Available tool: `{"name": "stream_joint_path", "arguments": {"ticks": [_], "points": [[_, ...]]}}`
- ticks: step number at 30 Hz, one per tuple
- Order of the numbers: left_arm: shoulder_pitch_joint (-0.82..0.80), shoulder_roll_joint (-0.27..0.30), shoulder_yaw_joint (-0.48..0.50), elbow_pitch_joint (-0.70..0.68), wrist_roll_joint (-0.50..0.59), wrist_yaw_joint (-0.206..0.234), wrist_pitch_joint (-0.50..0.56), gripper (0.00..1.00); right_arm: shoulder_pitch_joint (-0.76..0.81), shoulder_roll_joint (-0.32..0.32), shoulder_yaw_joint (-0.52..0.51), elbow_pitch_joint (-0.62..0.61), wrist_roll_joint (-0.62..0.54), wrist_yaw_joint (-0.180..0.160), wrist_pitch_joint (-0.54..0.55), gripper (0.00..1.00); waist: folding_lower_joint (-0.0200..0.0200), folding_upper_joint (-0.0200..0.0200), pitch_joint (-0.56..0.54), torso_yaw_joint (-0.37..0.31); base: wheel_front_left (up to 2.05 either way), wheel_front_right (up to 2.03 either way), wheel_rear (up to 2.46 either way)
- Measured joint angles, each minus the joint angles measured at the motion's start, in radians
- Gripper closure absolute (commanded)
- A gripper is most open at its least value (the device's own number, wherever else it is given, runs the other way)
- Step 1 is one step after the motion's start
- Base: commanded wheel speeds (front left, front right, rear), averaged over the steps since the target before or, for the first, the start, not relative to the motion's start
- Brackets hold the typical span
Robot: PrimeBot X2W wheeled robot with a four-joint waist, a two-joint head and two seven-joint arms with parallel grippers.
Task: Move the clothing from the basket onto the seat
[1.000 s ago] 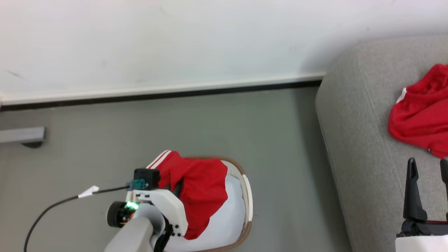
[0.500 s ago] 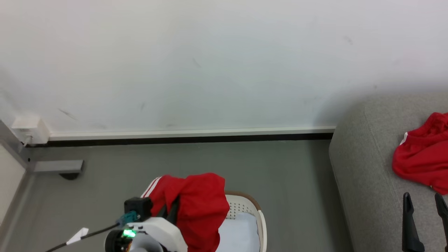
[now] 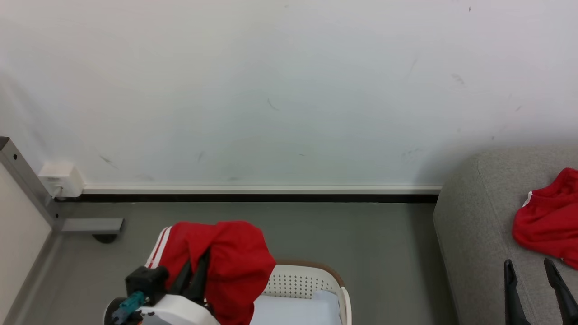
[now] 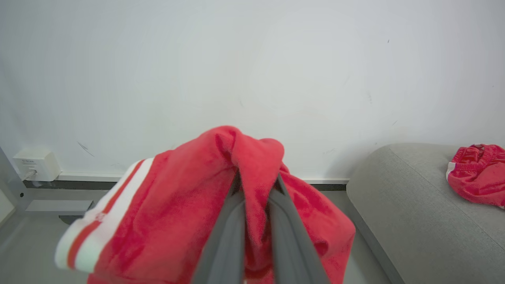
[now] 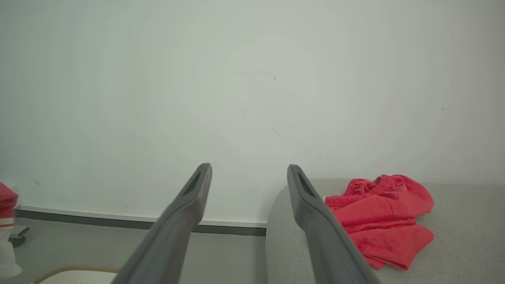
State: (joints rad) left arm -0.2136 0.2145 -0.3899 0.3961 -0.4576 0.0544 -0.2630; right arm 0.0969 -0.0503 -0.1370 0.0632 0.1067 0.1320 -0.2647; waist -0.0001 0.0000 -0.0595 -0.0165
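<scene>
Red cloth sits pinched in a fold between the nearly closed fingers of the left gripper, and the clothing drapes limp over the basket, well apart from the seat. The right gripper is spread wide and empty. The fabric looks soft, light and floppy, so a bunched thick fold or waistband should hold best.

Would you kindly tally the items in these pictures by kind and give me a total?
Red garments: 2, the lifted garment and the resting garment
Laundry basket: 1
Pale sheet: 1
Grey couch: 1
Total: 5
</scene>
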Motion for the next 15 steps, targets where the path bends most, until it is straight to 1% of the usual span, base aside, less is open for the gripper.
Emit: {"name": "stream_joint_path", "arguments": {"ticks": [5, 9, 12, 15], "points": [[0.020, 0.021, 0.004, -0.109, 0.003, 0.007, 0.002, 1.00, -0.009, -0.003, 0.045, -0.005, -0.012, 0.000, 0.000, 0.00, 0.0001, 0.0000, 0.003, -0.005, 0.00, 0.00, 0.00], [0.014, 0.020, -0.021, -0.177, 0.009, -0.001, 0.033, 1.00, -0.021, -0.023, 0.135, -0.015, -0.016, 0.000, 0.000, 0.00, 0.0001, 0.0000, 0.011, -0.007, 0.00, 0.00, 0.00], [-0.011, 0.009, -0.040, -0.215, 0.009, -0.005, 0.063, 1.00, -0.046, -0.043, 0.215, -0.024, -0.014, 0.000, 0.000, 0.00, 0.0001, 0.0000, 0.016, -0.008, 0.00, 0.00, 0.00], [-0.041, -0.019, -0.064, -0.243, 0.009, -0.011, 0.088, 1.00, -0.074, -0.049, 0.291, -0.031, -0.016, 0.000, 0.000, 0.00, 0.0001, 0.0000, 0.021, -0.008, 0.00, 0.00, 0.00]]}}
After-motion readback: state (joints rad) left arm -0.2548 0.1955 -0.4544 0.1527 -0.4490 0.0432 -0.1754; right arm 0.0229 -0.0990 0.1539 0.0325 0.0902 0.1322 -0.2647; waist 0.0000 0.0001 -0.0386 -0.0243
